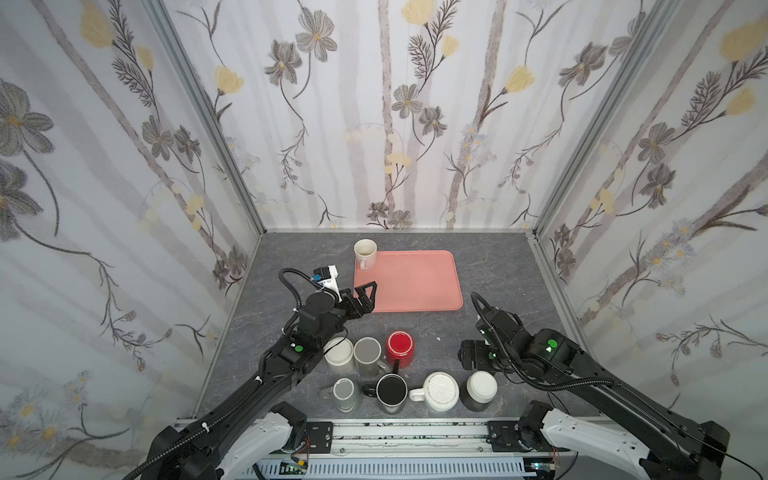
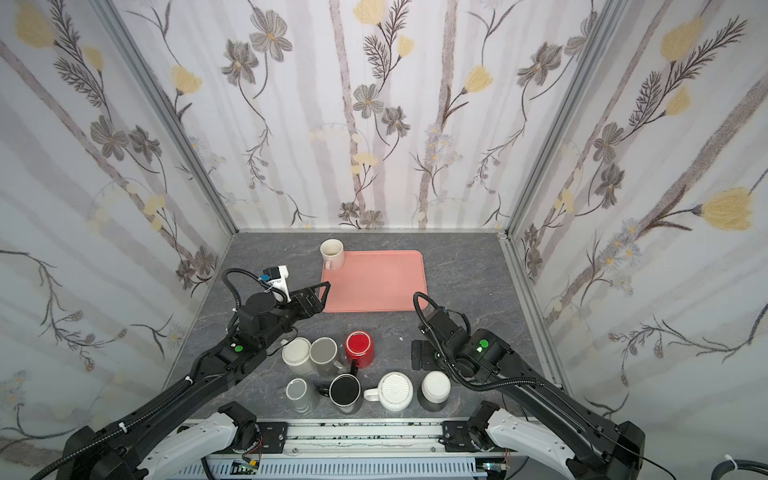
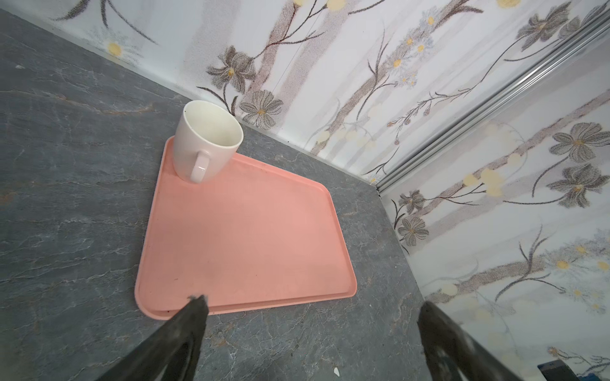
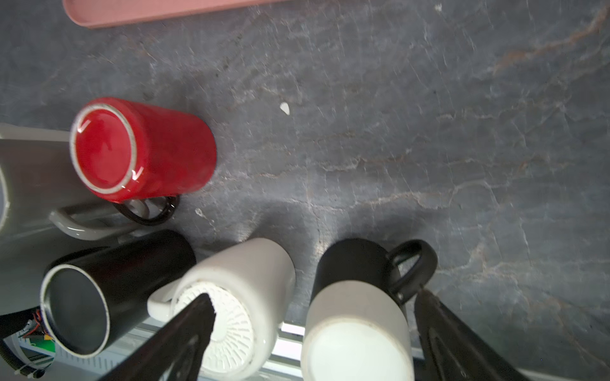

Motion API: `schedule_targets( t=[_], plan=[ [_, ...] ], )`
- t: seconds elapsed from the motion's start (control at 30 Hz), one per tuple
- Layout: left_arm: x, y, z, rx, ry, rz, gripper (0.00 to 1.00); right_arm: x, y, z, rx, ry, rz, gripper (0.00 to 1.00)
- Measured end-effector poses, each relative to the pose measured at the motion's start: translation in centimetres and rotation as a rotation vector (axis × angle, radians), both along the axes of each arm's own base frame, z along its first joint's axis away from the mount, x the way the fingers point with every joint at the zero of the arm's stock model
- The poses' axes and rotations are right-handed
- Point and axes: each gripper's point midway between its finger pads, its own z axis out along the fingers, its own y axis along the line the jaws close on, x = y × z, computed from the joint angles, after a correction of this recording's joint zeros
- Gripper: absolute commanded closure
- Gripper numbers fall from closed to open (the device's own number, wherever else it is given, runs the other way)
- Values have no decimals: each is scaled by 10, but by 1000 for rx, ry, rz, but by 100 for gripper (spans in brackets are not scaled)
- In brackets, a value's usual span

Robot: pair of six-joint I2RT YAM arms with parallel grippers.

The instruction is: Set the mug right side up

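Top views both take in the grey counter (image 1: 490, 270), the pink tray (image 1: 415, 291) toward its far side, and two black arms reaching in from the near edge. The left arm (image 1: 291, 353) reaches to the tray's near left corner, and the left jaws are spread wide with nothing between them. The right arm (image 1: 552, 353) bends down over the near right of the counter. The right jaws, seen in the right wrist view, are likewise spread and empty above a ribbed white mug (image 4: 251, 280) and the two-tone mug (image 4: 356, 313).

That two-tone mug, dark-bodied with a pale base, stands rim-down at the right end of the front row of overturned mugs. It is probably the one to turn. A cream mug (image 1: 365, 253) already stands upright on the tray's far left corner.

The two-tone mug looks ceramic: stiff, fairly heavy, glazed and likely slippery, and apt to chip if dropped. A hold across the body, or on the handle (image 4: 412, 267), seems soundest.

Only the right wrist view shows that handle, just beside one finger (image 4: 439, 330); it cannot be made out in either top view. Only the top views show the whole group of overturned mugs, and the left wrist view shows none of them. A small white speck (image 4: 284, 108) lies on the bare counter.
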Motion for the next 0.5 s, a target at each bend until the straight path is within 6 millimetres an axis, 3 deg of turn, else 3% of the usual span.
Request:
schedule_targets(
  t=[0.07, 0.3, 0.5],
  plan=[
    [1, 2, -2, 2, -1, 5, 0, -11, -6, -5, -9, 52, -19, 0],
    [5, 5, -11, 10, 14, 9, 0, -40, -23, -16, -37, 185, -80, 0],
    [4, 6, -12, 3, 14, 1, 0, -55, -18, -28, -38, 238, -65, 5]
  ],
)
